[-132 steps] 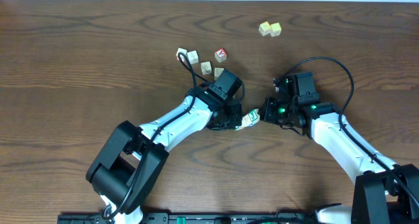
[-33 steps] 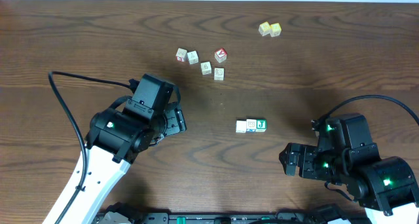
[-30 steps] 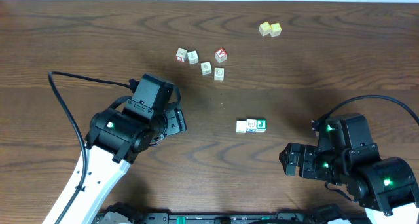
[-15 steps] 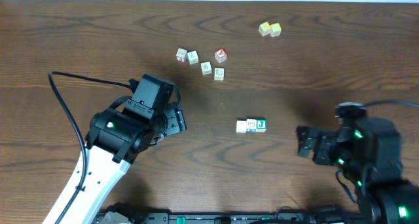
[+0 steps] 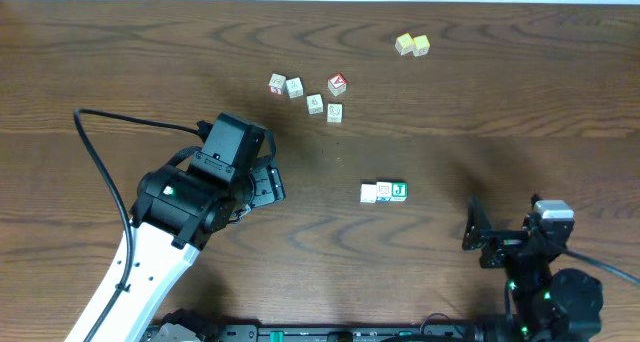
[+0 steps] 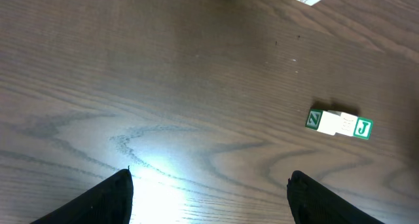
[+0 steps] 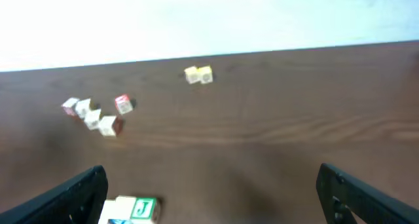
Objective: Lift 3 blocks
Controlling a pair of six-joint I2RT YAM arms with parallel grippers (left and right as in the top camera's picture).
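- Three blocks lie in a short row, faces touching, flat on the worktop; none is lifted
- Left pincer is held to the left of the row, well apart from it; its fingers are spread and nothing is pinched
- Right pincer is held to the right of the row and nearer the front edge, also apart from it; its fingers are spread wide and empty
- Step judged: the withdrawal, with the row already let go; the task is taken to be at its end
- Next move is judged to call only for the right pincer to be drawn back to rest, with the row left as it lies
- Writing: a green J is read on the right end of the row, a green-framed face at the left end is perhaps a Z, and the middle face is pale and not legible
- Beyond the row a red-faced cube sits among pale cubes, and further right are two yellow cubes; their letters are too small to be read
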